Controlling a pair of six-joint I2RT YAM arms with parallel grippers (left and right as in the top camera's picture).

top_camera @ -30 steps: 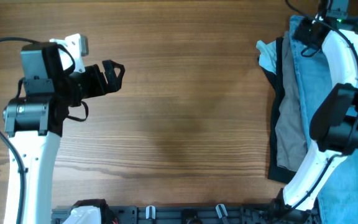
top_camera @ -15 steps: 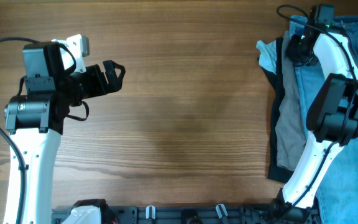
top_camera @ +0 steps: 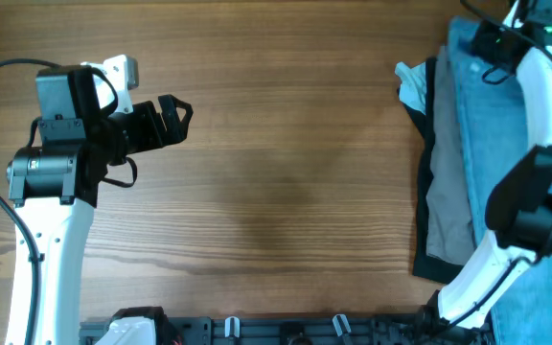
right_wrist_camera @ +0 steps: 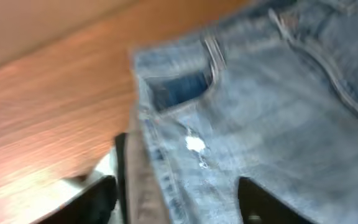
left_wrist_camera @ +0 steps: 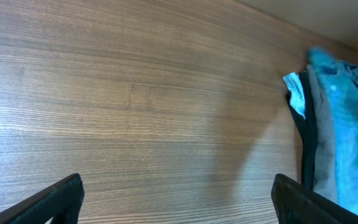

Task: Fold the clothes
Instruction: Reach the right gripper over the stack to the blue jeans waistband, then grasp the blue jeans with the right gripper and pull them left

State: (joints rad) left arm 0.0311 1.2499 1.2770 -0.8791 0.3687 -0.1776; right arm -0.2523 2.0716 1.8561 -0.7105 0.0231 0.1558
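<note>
The clothes lie in a pile at the table's right edge. Light-blue denim jeans [top_camera: 487,134] are on top, over grey shorts [top_camera: 446,206], a black garment [top_camera: 427,144] and a pale-blue one [top_camera: 412,84]. My right gripper [top_camera: 490,48] is open just above the jeans' waistband [right_wrist_camera: 260,112], its fingers [right_wrist_camera: 176,205] clear of the denim and holding nothing. The grey [right_wrist_camera: 143,186] and black [right_wrist_camera: 121,168] edges show beside it. My left gripper [top_camera: 173,113] is open and empty at the far left, facing the pile [left_wrist_camera: 350,124] across the bare wood [left_wrist_camera: 179,205].
The wooden table [top_camera: 286,172] stretches between the two arms. A black rail with clips [top_camera: 286,331] runs along the front edge. The right arm's white links [top_camera: 544,105] lie over the jeans.
The right wrist swung left over the jeans' top edge, then back right and farther toward the table's far edge. The left arm has not moved.
</note>
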